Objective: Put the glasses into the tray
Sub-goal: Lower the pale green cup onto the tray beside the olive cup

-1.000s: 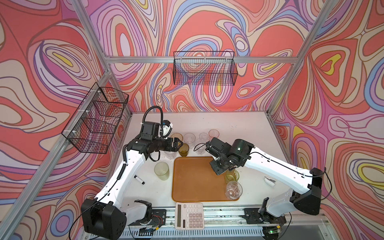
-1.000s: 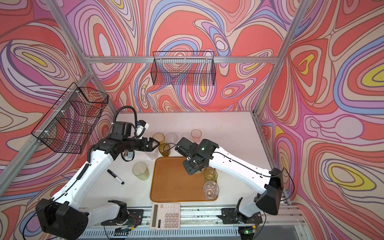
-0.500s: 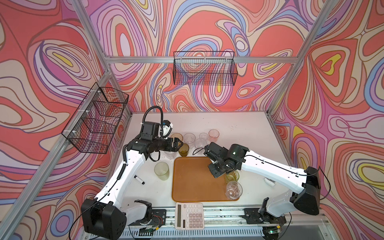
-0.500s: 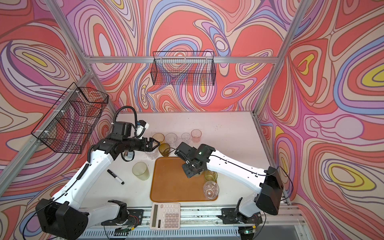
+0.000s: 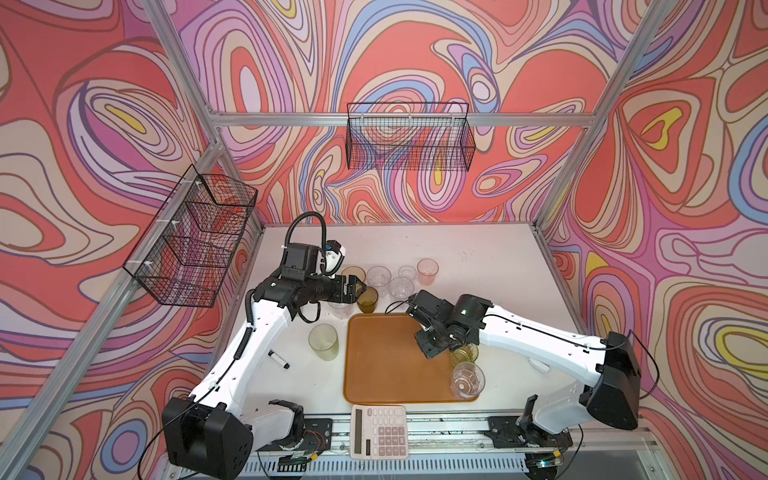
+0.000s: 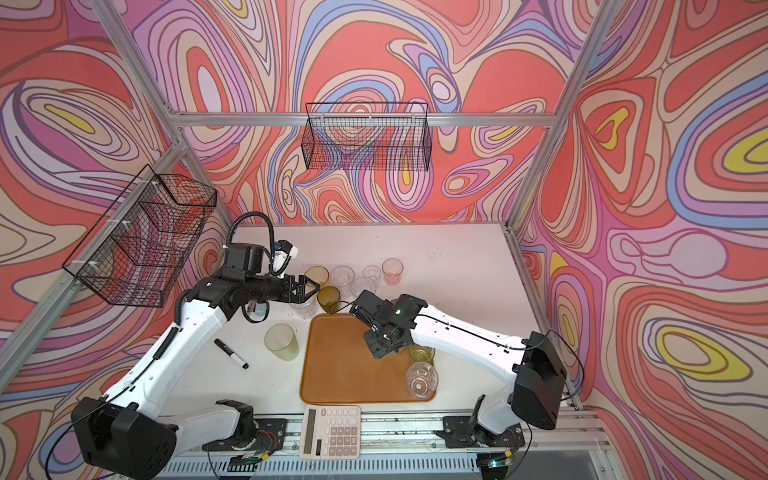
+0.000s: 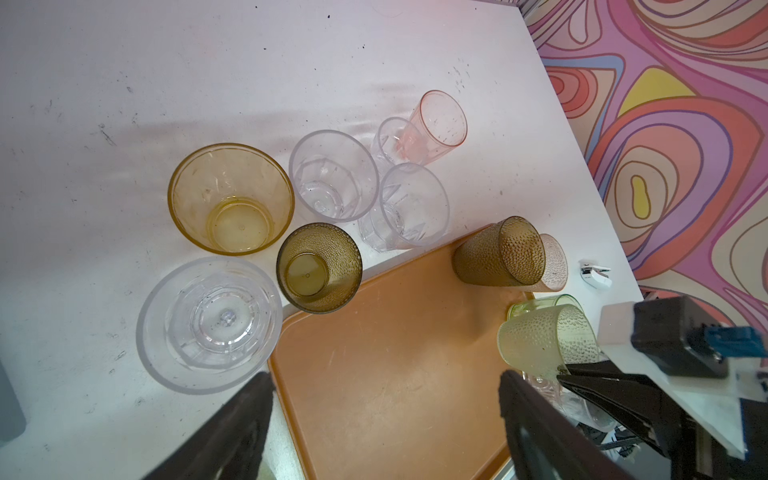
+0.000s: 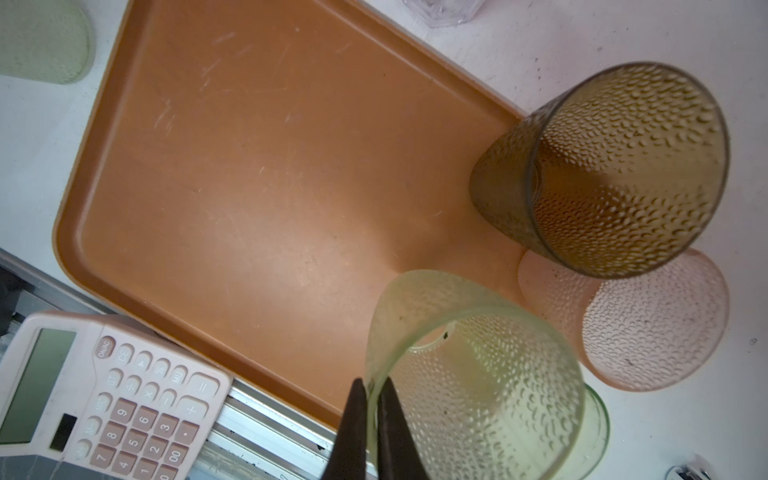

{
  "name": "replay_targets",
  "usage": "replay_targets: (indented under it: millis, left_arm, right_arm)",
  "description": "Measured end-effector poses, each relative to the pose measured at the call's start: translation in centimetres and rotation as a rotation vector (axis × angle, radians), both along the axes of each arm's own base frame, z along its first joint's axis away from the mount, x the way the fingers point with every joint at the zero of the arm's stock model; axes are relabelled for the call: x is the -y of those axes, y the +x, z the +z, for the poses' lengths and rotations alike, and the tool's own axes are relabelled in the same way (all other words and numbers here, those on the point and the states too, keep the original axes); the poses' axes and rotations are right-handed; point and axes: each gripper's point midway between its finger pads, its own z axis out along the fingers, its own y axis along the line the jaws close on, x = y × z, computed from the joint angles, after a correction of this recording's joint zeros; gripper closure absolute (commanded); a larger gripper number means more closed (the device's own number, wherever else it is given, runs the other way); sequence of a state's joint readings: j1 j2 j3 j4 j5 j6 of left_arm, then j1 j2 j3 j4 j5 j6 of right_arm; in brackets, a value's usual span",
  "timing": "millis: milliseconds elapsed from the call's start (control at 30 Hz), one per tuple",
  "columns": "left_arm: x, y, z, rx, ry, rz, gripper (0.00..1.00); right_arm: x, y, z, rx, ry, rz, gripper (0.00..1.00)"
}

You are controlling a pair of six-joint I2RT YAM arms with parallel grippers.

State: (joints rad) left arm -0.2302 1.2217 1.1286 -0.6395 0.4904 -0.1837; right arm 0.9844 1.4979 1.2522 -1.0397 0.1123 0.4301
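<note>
Calculator [image 5: 379, 430] at tabletop [image 5: 457, 249] front edge, just beside tray [image 5: 382, 361]. Clear faceted glass [image 5: 466, 380] upright in tray's near right corner. Right tool [image 8: 372, 390] pinched onto rim of pale green glass [image 8: 478, 374] at tray's right edge. Left tool [image 5: 356, 287] spread wide, empty, near olive-brown glass [image 5: 367, 300] just past tray's far left corner. Beyond, on tabletop: amber glass [image 5: 353, 274], clear glasses [image 5: 378, 275], pink glass [image 5: 427, 270].

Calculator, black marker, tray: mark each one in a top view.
calculator [image 5: 380, 432], in a top view, on its keys.
black marker [image 5: 278, 360], in a top view, mid-barrel.
tray [image 5: 382, 365], in a top view, bare floor.
</note>
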Motion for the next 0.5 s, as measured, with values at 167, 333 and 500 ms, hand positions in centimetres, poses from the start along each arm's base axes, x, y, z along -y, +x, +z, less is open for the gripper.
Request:
replay_targets:
  millis: [167, 333, 500]
  left_arm:
    - [0.0, 0.0, 0.0, 0.000, 0.000, 0.000, 0.12]
    - [0.0, 0.0, 0.0, 0.000, 0.000, 0.000, 0.12]
    - [0.0, 0.0, 0.0, 0.000, 0.000, 0.000, 0.12]
  right_arm:
    - [-0.1, 0.3, -0.4, 0.008, -0.008, -0.009, 1.00]
    - [0.0, 0.5, -1.4, 0.009, -0.028, -0.016, 1.00]
    - [0.3, 0.5, -2.1, 0.007, -0.040, -0.026, 1.00]
